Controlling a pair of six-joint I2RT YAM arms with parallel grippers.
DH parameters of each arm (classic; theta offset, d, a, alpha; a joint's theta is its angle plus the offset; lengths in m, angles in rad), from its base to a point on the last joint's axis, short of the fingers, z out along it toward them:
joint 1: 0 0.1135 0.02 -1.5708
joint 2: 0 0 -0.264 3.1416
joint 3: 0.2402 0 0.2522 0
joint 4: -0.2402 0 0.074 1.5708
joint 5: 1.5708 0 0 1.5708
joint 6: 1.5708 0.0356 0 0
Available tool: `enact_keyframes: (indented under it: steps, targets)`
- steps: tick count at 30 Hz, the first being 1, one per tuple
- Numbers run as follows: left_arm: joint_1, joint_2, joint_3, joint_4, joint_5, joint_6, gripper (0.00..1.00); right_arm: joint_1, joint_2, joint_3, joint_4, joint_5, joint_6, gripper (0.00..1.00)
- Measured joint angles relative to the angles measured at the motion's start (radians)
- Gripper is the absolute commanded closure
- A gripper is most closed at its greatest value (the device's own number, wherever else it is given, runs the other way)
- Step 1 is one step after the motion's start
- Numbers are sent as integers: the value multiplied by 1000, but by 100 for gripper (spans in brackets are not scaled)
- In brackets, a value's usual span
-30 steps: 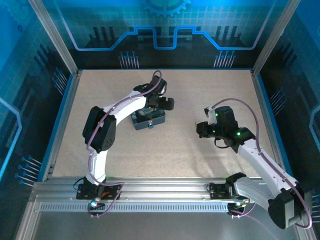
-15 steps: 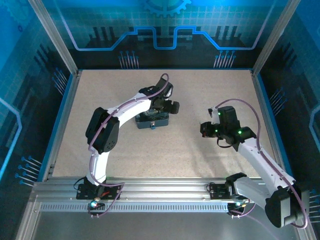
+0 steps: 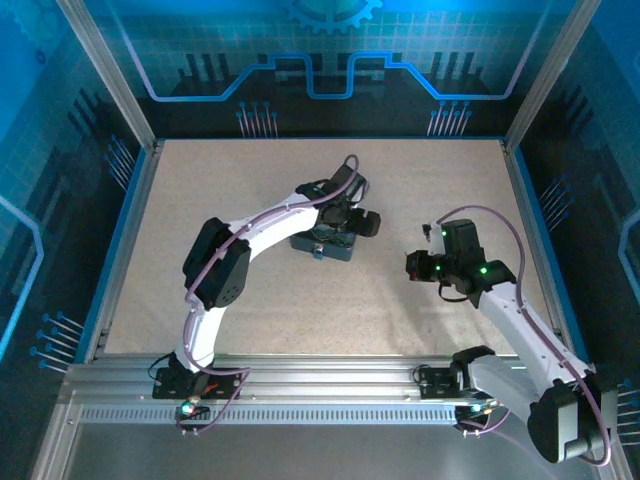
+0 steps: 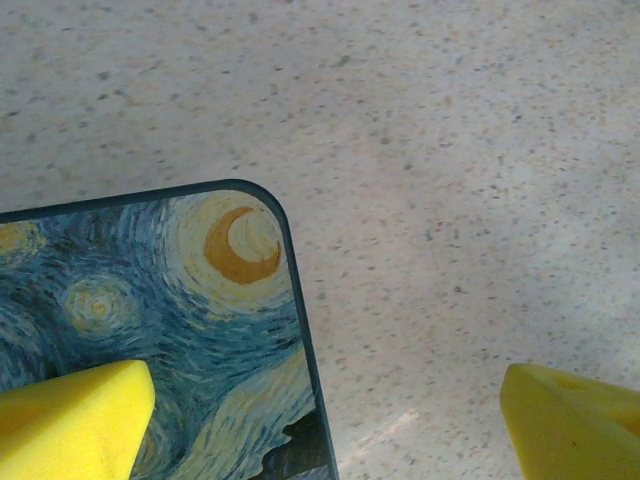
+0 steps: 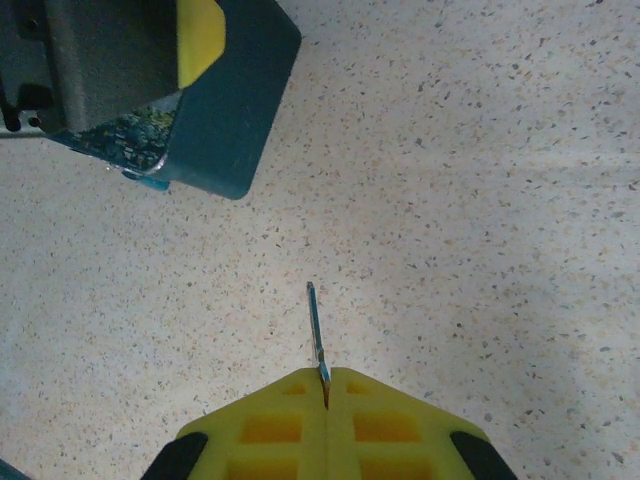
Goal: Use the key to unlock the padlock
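Note:
The blue starry-night tin (image 3: 327, 243) sits mid-table, and my left gripper (image 3: 345, 222) is over it. In the left wrist view that gripper (image 4: 328, 392) is open. One yellow finger (image 4: 75, 420) lies over the painted lid (image 4: 150, 310), the other (image 4: 570, 420) over bare table beyond the lid's edge. A small bluish glint at the tin's front looks like the padlock (image 5: 145, 180), also seen from above (image 3: 316, 253). My right gripper (image 5: 327, 378) is shut on the thin key (image 5: 316, 330), whose blade points towards the tin. It hovers right of the tin (image 3: 415, 268).
The speckled tabletop (image 3: 250, 300) is ringed by a blue-edged frame with metal posts (image 3: 140, 200). Bare table lies between the tin and the right gripper. The arm bases stand on the rail (image 3: 330, 385) at the near edge.
The left gripper and the tin have shifted to the right, towards the right gripper. The right gripper with the key has drifted slightly right and nearer.

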Motion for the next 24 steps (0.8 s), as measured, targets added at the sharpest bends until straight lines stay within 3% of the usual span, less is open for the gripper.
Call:
enact_keyframes:
  steps: [16,24]
  targets:
    - [-33,13,29,21,52,-1,6,-18,3,-26,50,-92,-7,100]
    - [26,-304,-269,99,52,-4,6,-12,109,-27,198,-200,1,100]
